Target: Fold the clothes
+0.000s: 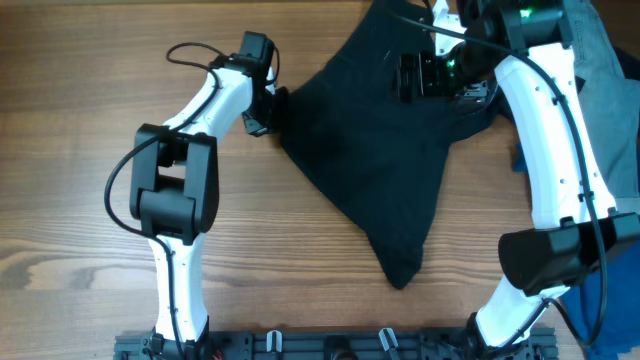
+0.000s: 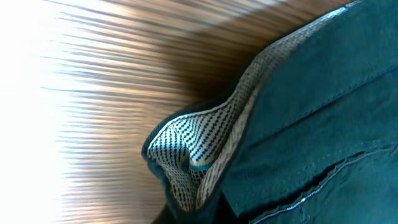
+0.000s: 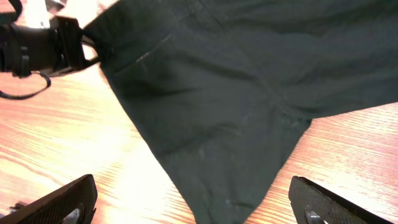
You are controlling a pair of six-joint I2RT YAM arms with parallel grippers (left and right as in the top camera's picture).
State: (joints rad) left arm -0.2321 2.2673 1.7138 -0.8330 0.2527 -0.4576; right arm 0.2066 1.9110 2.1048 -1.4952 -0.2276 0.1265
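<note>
Two arms attend one large black soft-fabric garment (image 1: 370,150). It lies across the centre of the wood-grain counter (image 1: 80,230) and narrows to a point toward 6 o'clock.

The left pincer (image 1: 268,105) sits at the garment's 10 o'clock corner. Its fingers only just show at the bottom edge of its own view, but the waistband corner and its dotted lining stand lifted, so it appears to be pinching that corner, probably to anchor or draw it for a fold.

The right pincer (image 3: 196,205) hovers over the garment's 1 o'clock area with fingers spread wide and nothing between them, probably positioned to take a second hold.

The counter is flat and bare at 9 o'clock. A light blue denim garment (image 1: 605,70) lies at 2 o'clock and a royal blue cloth (image 1: 600,295) at 4 o'clock.
</note>
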